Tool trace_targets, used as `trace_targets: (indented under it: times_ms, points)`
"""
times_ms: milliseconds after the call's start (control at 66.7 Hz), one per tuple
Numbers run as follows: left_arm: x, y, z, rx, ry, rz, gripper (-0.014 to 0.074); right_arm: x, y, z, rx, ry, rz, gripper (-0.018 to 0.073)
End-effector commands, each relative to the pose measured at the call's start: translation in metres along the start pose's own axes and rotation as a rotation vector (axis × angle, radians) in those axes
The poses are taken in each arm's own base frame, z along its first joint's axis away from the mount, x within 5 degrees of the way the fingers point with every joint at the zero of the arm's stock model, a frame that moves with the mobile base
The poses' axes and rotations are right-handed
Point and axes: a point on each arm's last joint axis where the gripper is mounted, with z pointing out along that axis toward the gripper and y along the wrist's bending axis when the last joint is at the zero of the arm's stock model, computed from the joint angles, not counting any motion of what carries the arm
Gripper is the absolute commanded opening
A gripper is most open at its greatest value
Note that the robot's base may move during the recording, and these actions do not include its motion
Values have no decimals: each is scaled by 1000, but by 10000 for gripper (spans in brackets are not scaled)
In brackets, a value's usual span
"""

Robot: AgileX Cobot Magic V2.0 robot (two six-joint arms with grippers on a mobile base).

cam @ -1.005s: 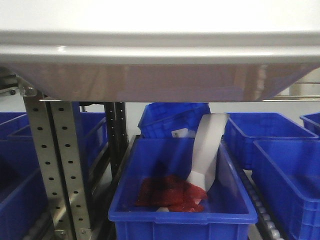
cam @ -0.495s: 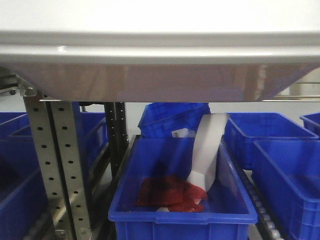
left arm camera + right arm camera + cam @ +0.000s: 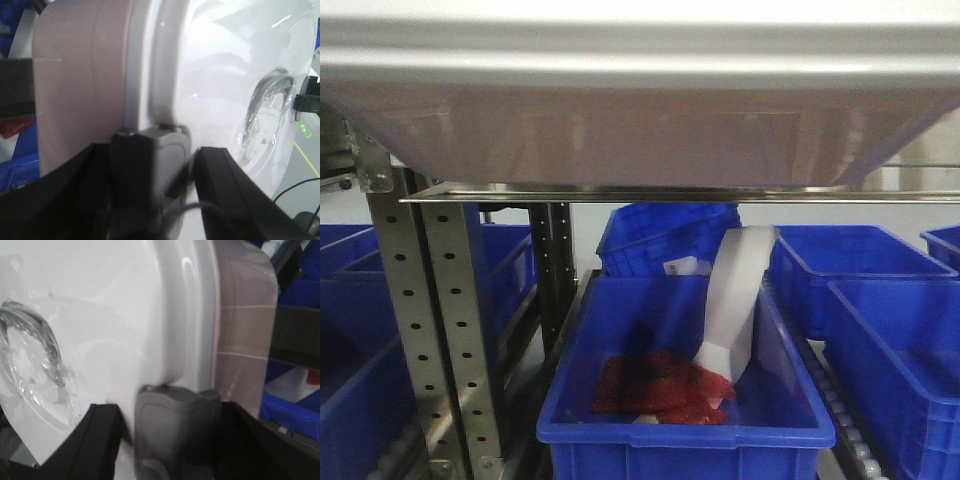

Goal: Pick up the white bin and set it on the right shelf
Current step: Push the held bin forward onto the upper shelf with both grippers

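The white bin [image 3: 640, 120] fills the top of the front view, held in the air with its pinkish side toward the camera. Just under it runs the stainless rail of the right shelf [image 3: 620, 193], carried on perforated uprights [image 3: 420, 330]. In the left wrist view my left gripper [image 3: 155, 187] is shut on the grey latch [image 3: 160, 160] at one end of the bin [image 3: 85, 90], beside the glossy lid [image 3: 220, 85]. At the other end, my right gripper [image 3: 180, 440] is shut on the grey latch [image 3: 175, 425] of the bin [image 3: 120, 315].
Below the rail a blue crate [image 3: 680, 440] holds red material [image 3: 655, 385] and a white curved piece [image 3: 735, 300]. More blue crates stand at right [image 3: 900, 340], behind [image 3: 660, 235] and at left [image 3: 350, 400].
The bin has risen in the front view: its lid rim sits higher, more of its side shows, and the steel rail now shows across its whole width.
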Motion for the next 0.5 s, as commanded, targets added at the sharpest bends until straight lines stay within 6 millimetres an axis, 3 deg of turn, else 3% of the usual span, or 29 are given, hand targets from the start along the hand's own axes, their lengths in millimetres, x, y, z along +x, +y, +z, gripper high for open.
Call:
trace_targets:
  times_ms: [0,285,480]
  points:
    - [-17,-28,-7,204,-106,-40,185,-11,29,-7,-237,-82,44,340]
    - [-45,-28,-4,248,-155,-44,185,-21,25,-3,-303,-132,122,340]
    - [-64,-18,5,257,-156,-66,185,-40,21,0,-366,-184,173,340]
